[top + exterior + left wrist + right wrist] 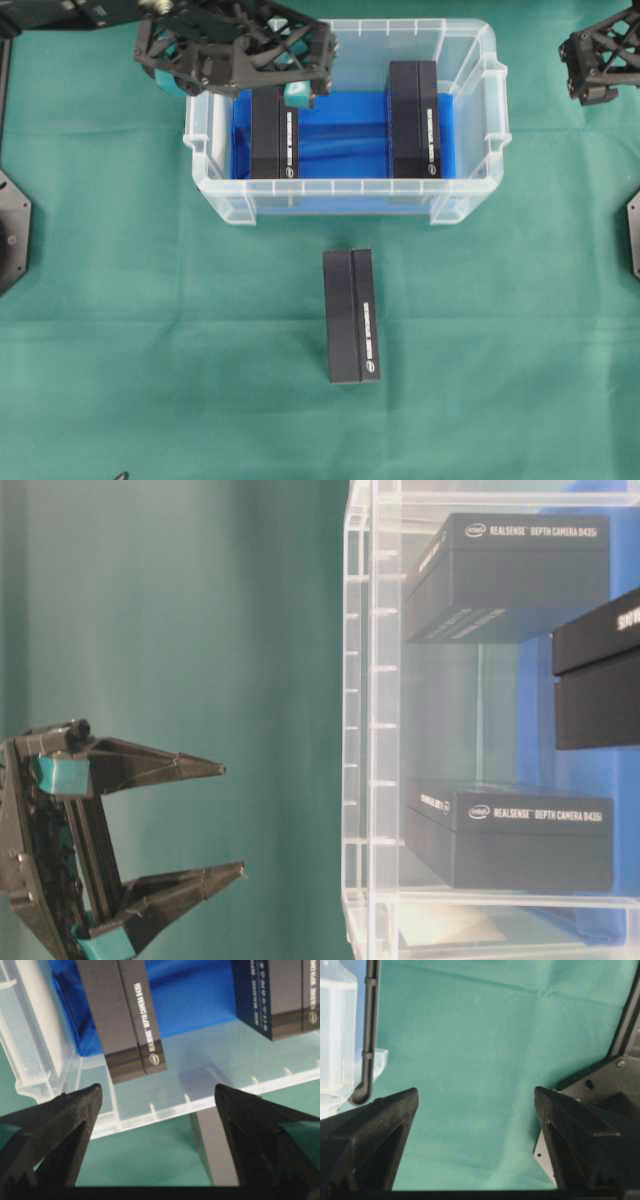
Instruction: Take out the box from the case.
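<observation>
- Case [345,195]: clear plastic bin with a blue floor, sitting in the upper middle of the overhead view on the green-covered bench [150,350].
- Two black boxes are resting inside it: the left box [274,135] toward the left wall, the right box [413,120] toward the right wall, well apart from each other.
- A third box [351,316] is lying on the bench below the case, outside it.
- Left claw [240,60] is hanging over the upper left corner of the case, above the far end of the left box, fingers spread wide and gripping nothing.
- Right claw [600,60] is waiting at the upper right edge, fingers also spread wide, empty.
- Handling, as judged: the box is looking like stiff, light cardboard with a smooth, possibly slippery finish. Gripping across the narrow width, on the two long sides near mid-length, is looking safest; a grip near one end could let it tilt against the case wall.
</observation>
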